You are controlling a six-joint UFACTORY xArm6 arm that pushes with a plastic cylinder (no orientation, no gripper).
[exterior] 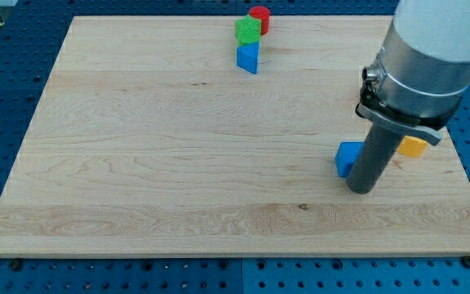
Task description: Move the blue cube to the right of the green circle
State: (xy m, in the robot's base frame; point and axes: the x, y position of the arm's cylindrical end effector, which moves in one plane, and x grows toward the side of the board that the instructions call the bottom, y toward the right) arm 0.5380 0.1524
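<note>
Camera view showed the rod's tip [363, 189], no gripper, touching the blue cube [348, 158] on its right; the green circle [247, 30] lay far toward upper left

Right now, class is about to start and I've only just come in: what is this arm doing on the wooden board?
My tip rests on the wooden board at the view's lower right, touching or nearly touching the right side of a blue cube. A yellow block lies just beyond, partly hidden. Far off at the view's top, a green block, a red cylinder and a blue triangular block sit clustered.
</note>
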